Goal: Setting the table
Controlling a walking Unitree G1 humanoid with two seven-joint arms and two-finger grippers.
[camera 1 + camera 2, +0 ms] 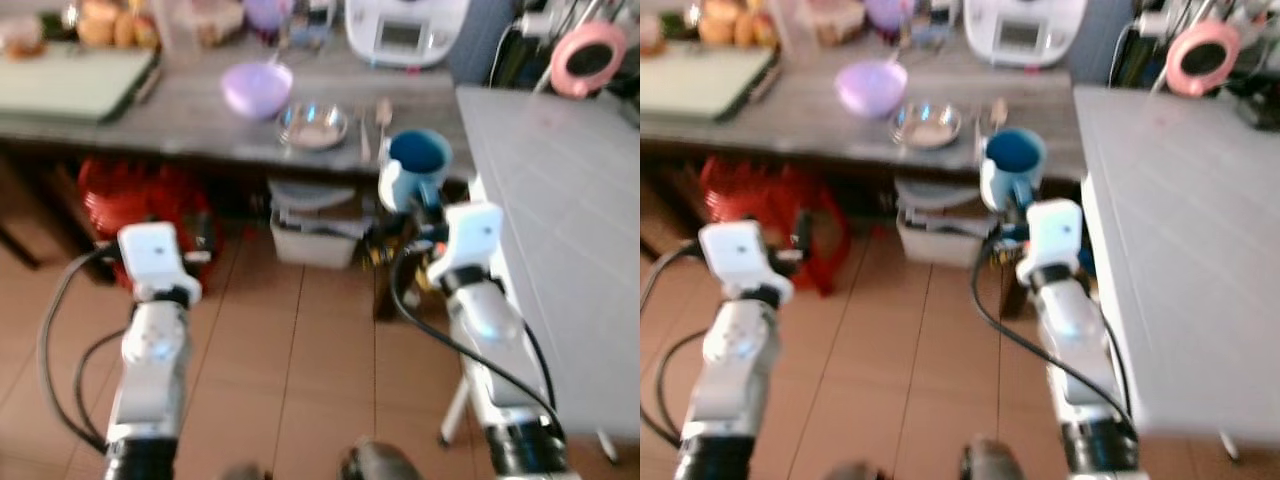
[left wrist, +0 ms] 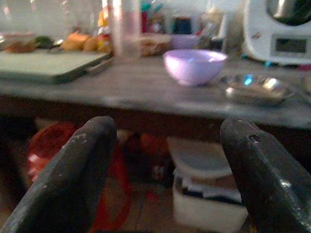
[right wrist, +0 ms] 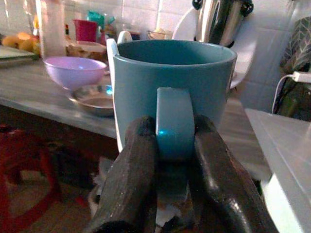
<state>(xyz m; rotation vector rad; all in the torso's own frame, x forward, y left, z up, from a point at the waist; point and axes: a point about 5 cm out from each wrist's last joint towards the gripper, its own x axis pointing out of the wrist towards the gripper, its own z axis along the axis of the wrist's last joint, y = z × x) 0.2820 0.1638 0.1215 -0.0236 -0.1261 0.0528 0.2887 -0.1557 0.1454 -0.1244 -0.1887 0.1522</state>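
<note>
A blue mug [image 1: 415, 165] hangs in the air in front of the grey counter [image 1: 200, 110], held by its handle [image 3: 174, 121] in my right gripper [image 3: 175, 141], which is shut on it. The mug stands upright with its mouth up. On the counter sit a lilac bowl [image 1: 256, 88], a shallow metal dish [image 1: 312, 125] and a spoon [image 1: 383, 112]. My left gripper [image 2: 167, 170] is open with nothing between its fingers, held at about the height of the counter and facing the counter. The pale table [image 1: 560, 230] runs along my right.
A white appliance [image 1: 405, 30] and food containers stand at the back of the counter. A green board [image 1: 70, 80] lies at its left. Under the counter are a red stool [image 1: 140, 200] and a white bin [image 1: 315, 235]. A pink ring [image 1: 588, 55] hangs beyond the table.
</note>
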